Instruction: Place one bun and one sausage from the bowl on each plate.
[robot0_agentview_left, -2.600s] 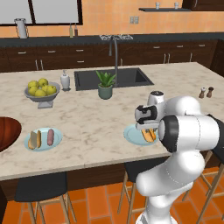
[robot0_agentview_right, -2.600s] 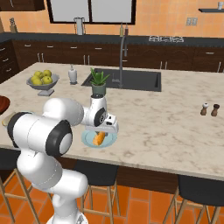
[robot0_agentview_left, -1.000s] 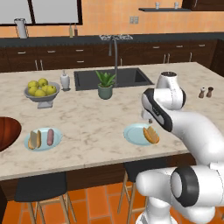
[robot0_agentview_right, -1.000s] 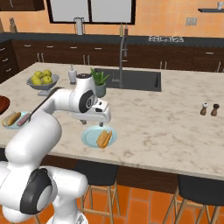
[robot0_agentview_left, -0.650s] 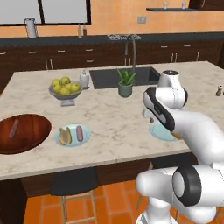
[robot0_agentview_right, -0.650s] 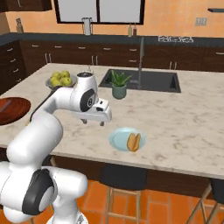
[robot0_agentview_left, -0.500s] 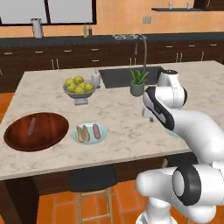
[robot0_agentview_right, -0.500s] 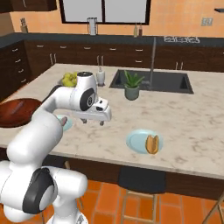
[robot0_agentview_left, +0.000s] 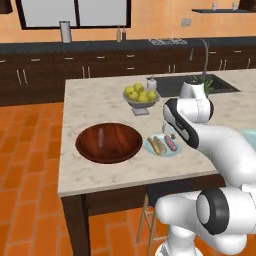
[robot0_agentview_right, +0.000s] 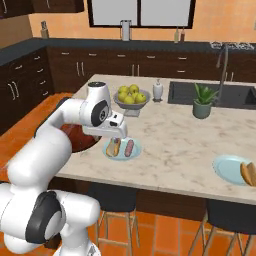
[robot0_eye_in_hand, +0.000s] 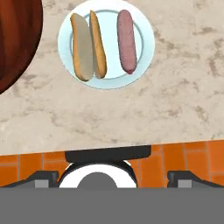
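The gripper hangs empty above the near plate, jaws wide apart. A second ago it stood by the far plate; the base has since driven left, so the bowl now sits just beside the near plate. That plate holds a bun and a sausage; the far plate shows only a bun. One sausage lies in the bowl, likely the next pick.
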